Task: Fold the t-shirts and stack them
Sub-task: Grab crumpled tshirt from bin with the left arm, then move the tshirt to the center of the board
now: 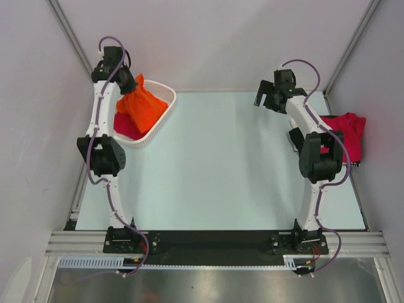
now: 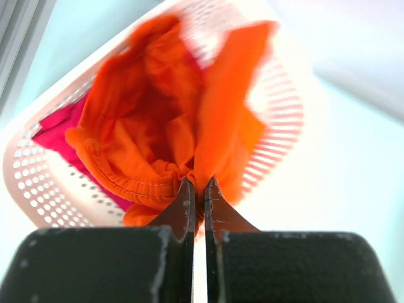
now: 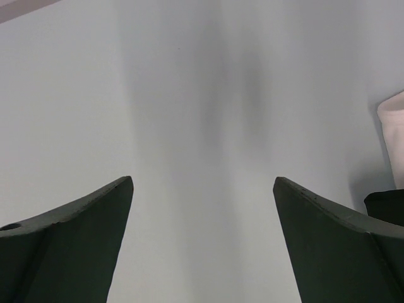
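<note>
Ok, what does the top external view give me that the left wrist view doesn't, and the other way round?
Only top external: the right gripper, open and empty, and a crimson shirt lying at the right side of the table.
Only left wrist: the left gripper pinched shut on a bunched fold of the orange shirt, its stitched hem visible.
Both: the orange shirt held over the white basket, with another crimson shirt in the basket beneath it.

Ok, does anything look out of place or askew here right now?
A crimson t-shirt lies bunched at the right edge of the table, apparently partly past it. The white basket sits skewed to the table edges. The orange t-shirt bunched in the shut left gripper seems intended.
</note>
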